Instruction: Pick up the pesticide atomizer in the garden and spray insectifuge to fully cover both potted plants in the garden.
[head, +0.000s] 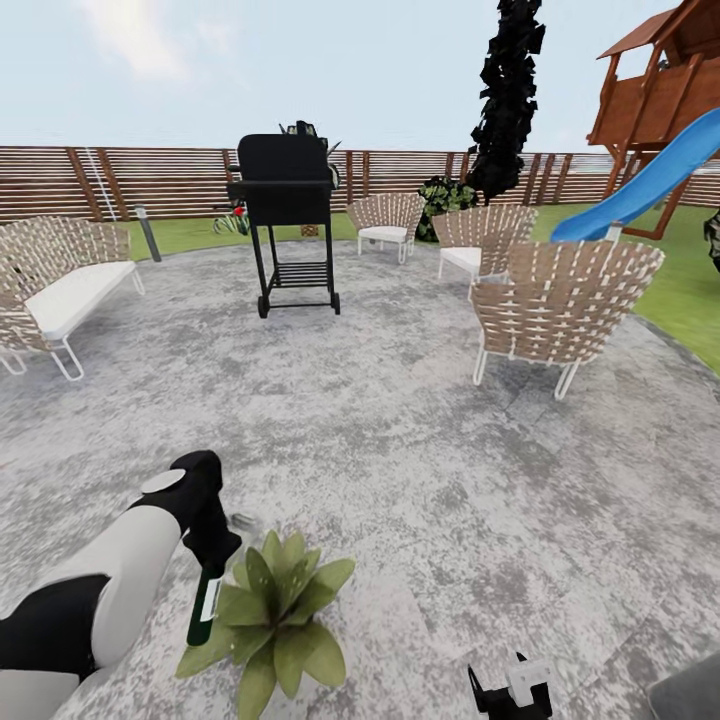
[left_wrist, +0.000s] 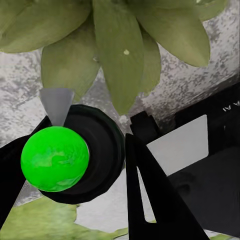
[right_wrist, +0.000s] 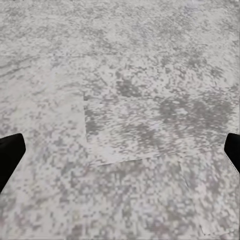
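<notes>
The round grey stone patio (head: 400, 440) fills most of the ground, with green lawn (head: 690, 290) to the right and a brown slatted fence (head: 150, 180) across the far side. Far right stands a wooden play tower (head: 660, 90) with a blue slide (head: 650, 185). A tall black tree shape (head: 508, 90) rises behind the seats. On the left sits one woven bench (head: 55, 285) with a white cushion; three woven chairs are counted, the biggest one (head: 560, 300) on the right, two smaller ones (head: 385, 222) (head: 480, 235) farther back. One black grill (head: 288, 215) on wheels stands in the middle distance.

Near now: one potted plant (head: 272, 615), a rosette of pointed green leaves, sits on the stone at the lower left. The left arm (head: 110, 580) reaches down just beside it, and the left gripper (head: 215, 550) is clamped around the pesticide atomizer (head: 204, 605), its green and white stem hanging right against the leaves. The left wrist view looks down on the atomizer's bright green top (left_wrist: 55, 158) between two black fingers (left_wrist: 150, 190), leaves directly beyond.

The right gripper (head: 512, 692) sits low at the near edge, fingers spread wide apart over bare stone.
</notes>
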